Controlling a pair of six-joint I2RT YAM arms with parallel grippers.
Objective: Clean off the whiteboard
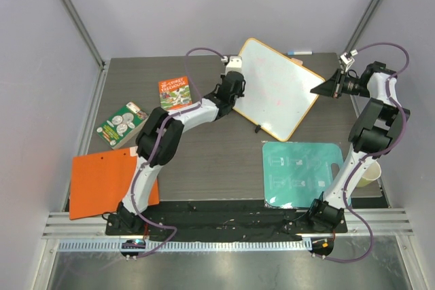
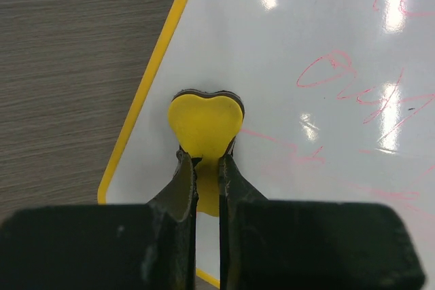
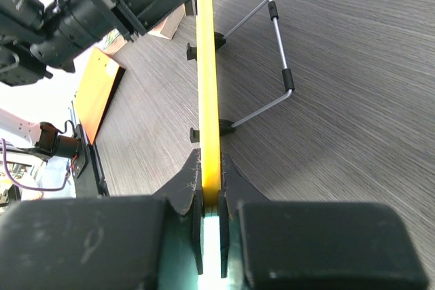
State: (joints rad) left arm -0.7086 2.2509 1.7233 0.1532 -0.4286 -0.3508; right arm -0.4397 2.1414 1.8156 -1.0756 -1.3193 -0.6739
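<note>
The whiteboard point(image 1: 279, 89), white with an orange-yellow rim, stands tilted at the back middle of the table on its wire stand point(image 3: 275, 66). Faint pink marks point(image 2: 340, 79) cover its face. My left gripper point(image 1: 236, 88) is at the board's left edge and is shut on a yellow heart-shaped eraser point(image 2: 205, 121), which presses against the white surface near the rim. In the left wrist view the gripper point(image 2: 207, 162) pinches the eraser's narrow middle. My right gripper point(image 1: 318, 90) is shut on the board's right rim point(image 3: 206, 79); its jaws point(image 3: 209, 171) clamp the rim edge-on.
A teal mat point(image 1: 302, 171) lies in front of the board by the right arm. An orange folder point(image 1: 109, 181) lies at the front left. Two books point(image 1: 175, 93) point(image 1: 122, 123) lie at the left. A paper cup point(image 1: 367, 173) stands at the right edge. A marker point(image 1: 299, 52) lies behind the board.
</note>
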